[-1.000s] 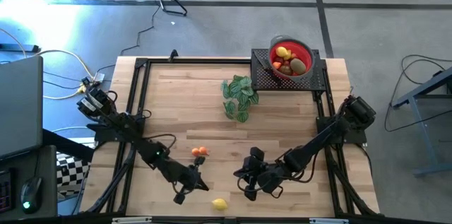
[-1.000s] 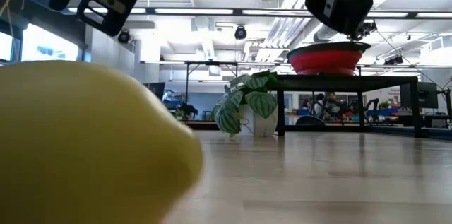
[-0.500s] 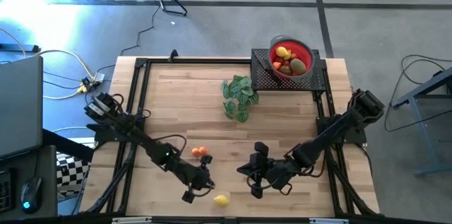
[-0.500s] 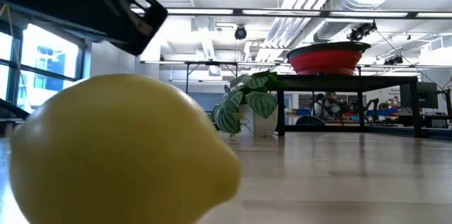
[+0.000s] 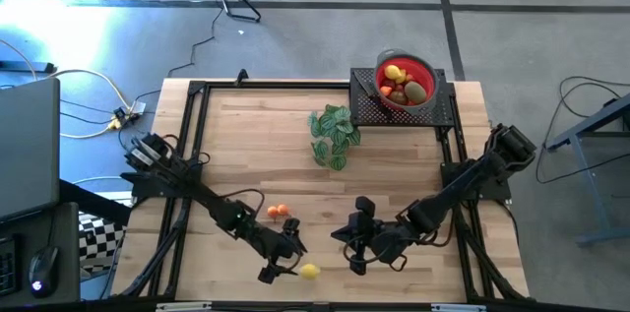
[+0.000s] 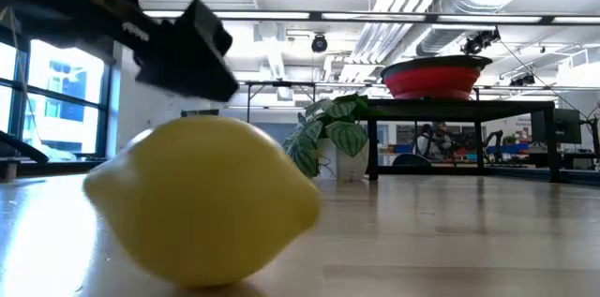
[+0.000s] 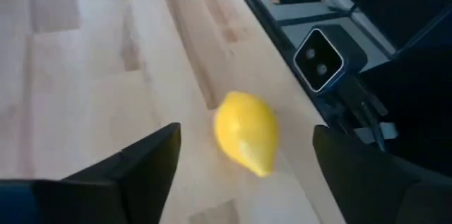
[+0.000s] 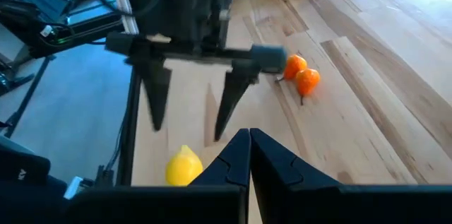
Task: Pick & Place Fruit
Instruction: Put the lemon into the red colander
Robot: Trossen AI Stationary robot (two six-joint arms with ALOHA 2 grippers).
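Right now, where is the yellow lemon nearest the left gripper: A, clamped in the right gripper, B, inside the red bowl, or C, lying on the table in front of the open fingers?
C: the lemon lies on the table ahead of the open left gripper, untouched.

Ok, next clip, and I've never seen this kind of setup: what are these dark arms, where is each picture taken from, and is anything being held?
These are two robot arms at a wooden table, each ending in a two-finger claw. One picture looks straight down on the table, one looks level across its top, and one comes from a camera on each wrist. The left claw stands open just beside a yellow lemon near the front edge; the left wrist view shows the lemon lying free between the fingers. The right claw is shut, empty, waiting nearby. Two small orange fruits lie on the table, with a green plant sprig farther back. A red bowl on a black stand already holds several fruits. Nothing is held.
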